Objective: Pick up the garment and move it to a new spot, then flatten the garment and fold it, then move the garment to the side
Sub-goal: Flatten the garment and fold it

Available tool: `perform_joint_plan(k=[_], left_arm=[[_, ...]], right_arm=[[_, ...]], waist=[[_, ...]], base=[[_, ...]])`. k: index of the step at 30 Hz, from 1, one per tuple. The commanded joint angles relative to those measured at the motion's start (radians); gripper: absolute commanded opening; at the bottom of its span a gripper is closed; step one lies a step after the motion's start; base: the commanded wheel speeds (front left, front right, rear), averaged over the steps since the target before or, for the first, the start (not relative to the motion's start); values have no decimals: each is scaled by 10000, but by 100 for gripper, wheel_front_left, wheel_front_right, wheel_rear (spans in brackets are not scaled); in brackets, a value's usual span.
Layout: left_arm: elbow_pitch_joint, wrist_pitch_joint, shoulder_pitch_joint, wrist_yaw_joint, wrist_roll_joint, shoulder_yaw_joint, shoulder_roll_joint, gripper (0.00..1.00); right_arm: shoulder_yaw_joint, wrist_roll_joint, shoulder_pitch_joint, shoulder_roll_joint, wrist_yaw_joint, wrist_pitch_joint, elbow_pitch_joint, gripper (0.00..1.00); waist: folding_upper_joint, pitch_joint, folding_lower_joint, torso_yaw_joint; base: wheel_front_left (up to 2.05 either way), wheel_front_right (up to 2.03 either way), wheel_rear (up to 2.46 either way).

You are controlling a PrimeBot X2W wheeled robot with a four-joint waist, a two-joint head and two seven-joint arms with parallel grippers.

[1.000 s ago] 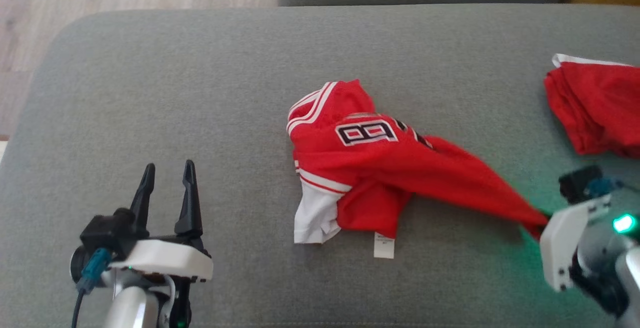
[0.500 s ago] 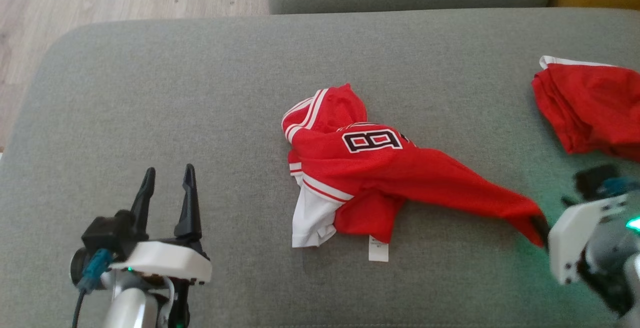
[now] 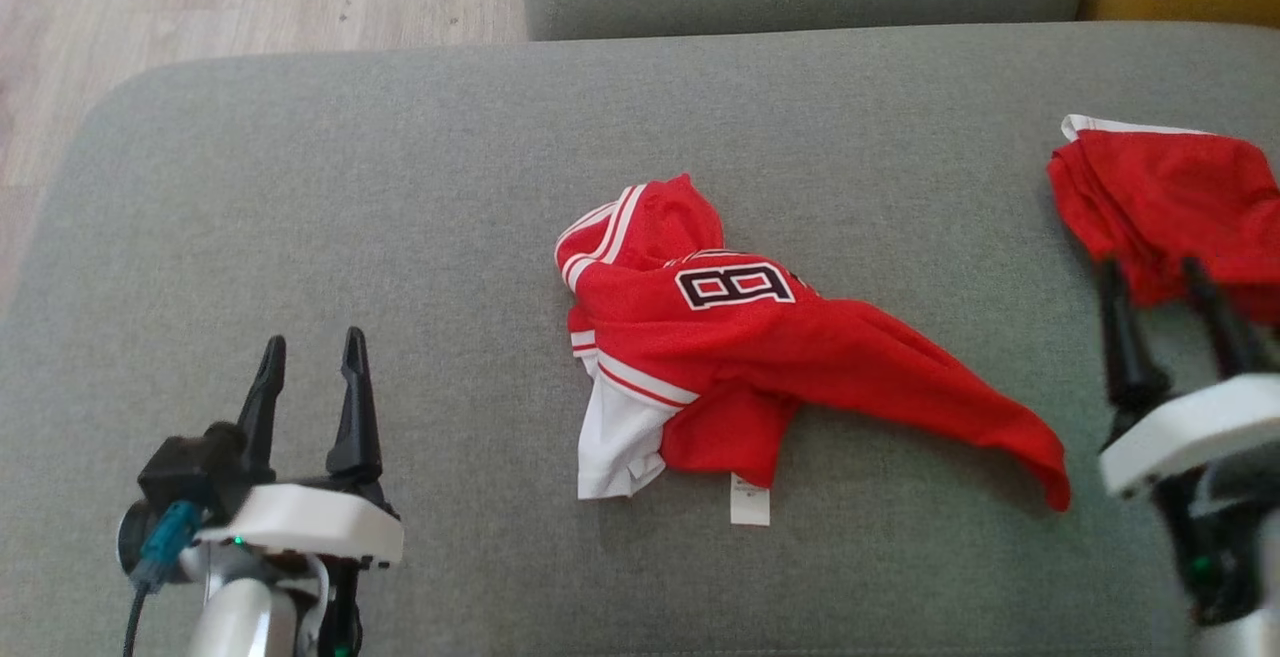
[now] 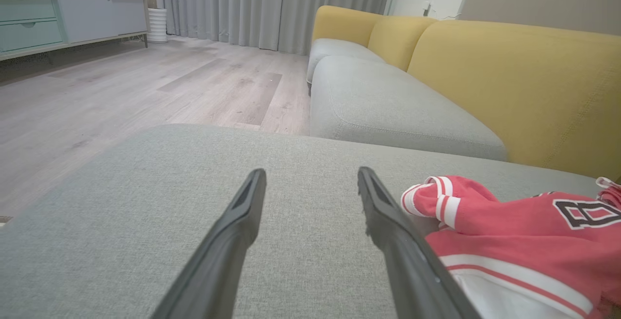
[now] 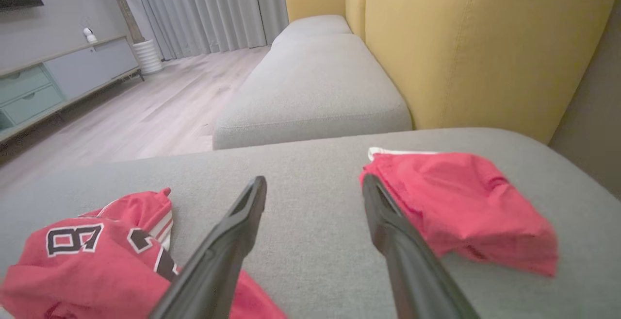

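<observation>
On the grey sofa cushion (image 3: 300, 187), the red jersey (image 3: 760, 357) lies crumpled between the two sets of fingers, touching neither. Flattening, folding and the move aside all appear left to do. A second red garment (image 3: 1170, 207) sits just beyond the right gripper (image 3: 1148, 267), fingers apart and empty, as on the left gripper (image 3: 312, 342).

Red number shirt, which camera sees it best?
The head view: the whole red number shirt shows, crumpled, with number, white hem and tag. The left wrist view catches its striped end at the right edge; the right wrist view, the numbered part.
</observation>
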Motion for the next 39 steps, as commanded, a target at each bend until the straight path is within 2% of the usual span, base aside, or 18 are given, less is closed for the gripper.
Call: perform_joint_plan(k=[1,5,8,10,13,16,19,22,25,32,39], left_arm=[[-305,-122,-341,-74,60,306,92,100],[-185,101,-518,-344,-233,250,172,100],[-77,954,-1044,-674,-641,95,460,100],[5,1961,-1653,-860,-1054,-139,754,100],[367,4067,-2749,-1002,-2153,-714,1281,100],[709,6048,-3857,-1021,-3835,-1539,1748,100],[1243,7639,-4645,-1024,-5296,-2379,2367,100],[1768,8774,-5168,-1025,-6653,-2842,2808,100],[2270,9583,-5496,-1026,-7534,-3287,3231,100],[2593,10181,-5854,-1026,-8721,-4188,3839,100],[2307,10762,-6030,-1027,-10029,-5283,3949,100]], right_arm=[[259,-54,47,61,73,-350,-82,100],[539,-100,196,393,73,-1067,632,100],[605,-157,70,401,73,-1380,999,100],[594,-201,-69,357,73,-1521,1167,100],[673,-218,-302,331,73,-1626,1376,100],[856,-160,-557,326,73,-1722,1597,100],[1066,-106,-772,382,73,-1780,1800,100],[1197,-40,-1043,403,73,-1891,2010,100],[1264,-53,-1153,394,73,-1973,2188,100],[1417,-9,-1361,380,73,-2137,2444,100],[1604,87,-1622,380,73,-2283,2715,100]], waist=[[0,-1,0,-9],[0,-12,0,-71],[0,-6,0,-110],[0,11,0,-142],[0,99,0,-265],[0,279,0,-509],[0,464,0,-894],[0,673,0,-1340],[0,813,0,-1711],[0,1099,0,-2216],[0,1389,0,-2457]], base=[[0,0,0],[0,0,0],[0,0,0],[0,0,0],[0,0,0],[0,0,0],[0,0,0],[0,0,0],[0,0,0],[0,0,0],[0,0,0]])
